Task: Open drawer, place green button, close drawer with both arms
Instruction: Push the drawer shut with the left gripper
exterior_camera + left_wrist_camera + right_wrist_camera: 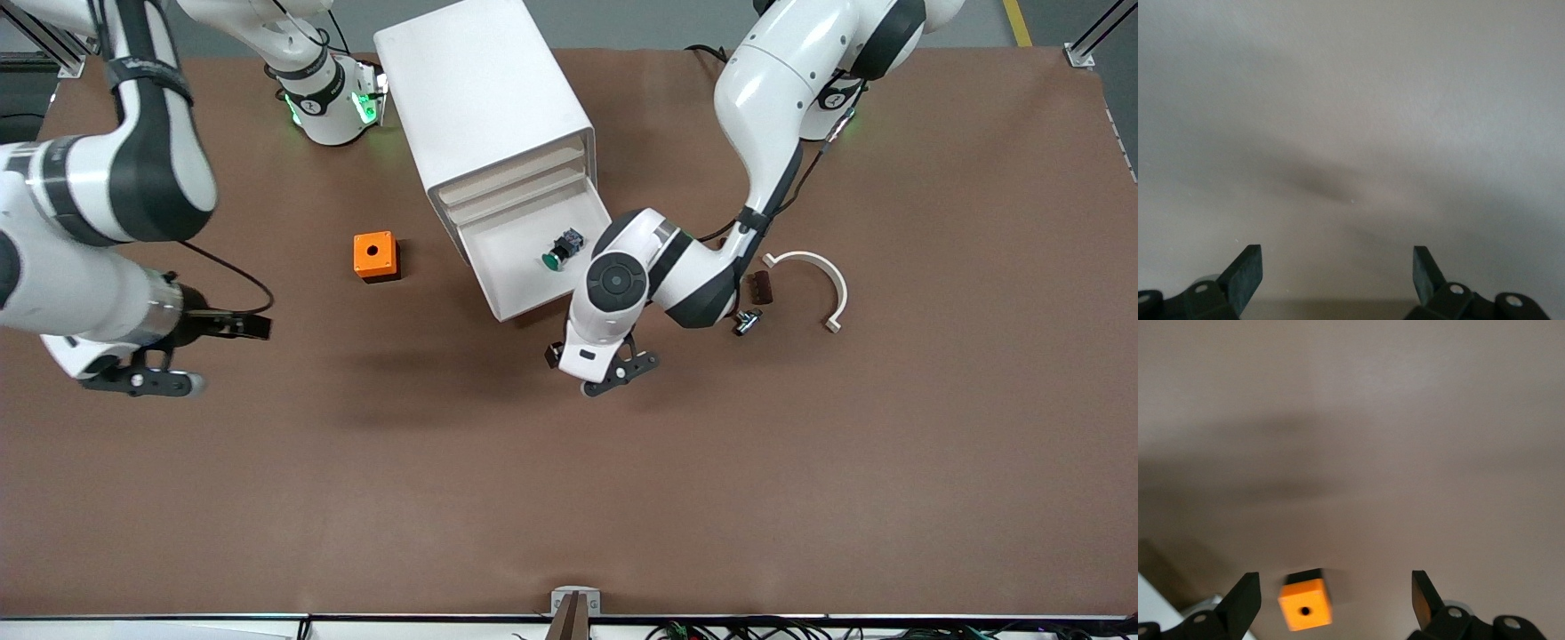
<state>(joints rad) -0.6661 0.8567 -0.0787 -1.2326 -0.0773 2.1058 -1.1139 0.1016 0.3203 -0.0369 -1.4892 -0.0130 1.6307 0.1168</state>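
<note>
The green-capped button point(561, 251) is lying in the open drawer point(520, 276); the left claw point(597, 373) and right claw point(191, 356) are hovering open over the bench point(622, 489).

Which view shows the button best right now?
The front view: the button lies in the open drawer, green cap toward the drawer's front. The left wrist view shows only a pale surface between open fingers; the right wrist view shows the orange cube, no button.

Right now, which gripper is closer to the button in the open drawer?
Left. The left gripper is at the front of the open drawer near the button; the right gripper waits past the orange cube, toward the right arm's end.
</note>
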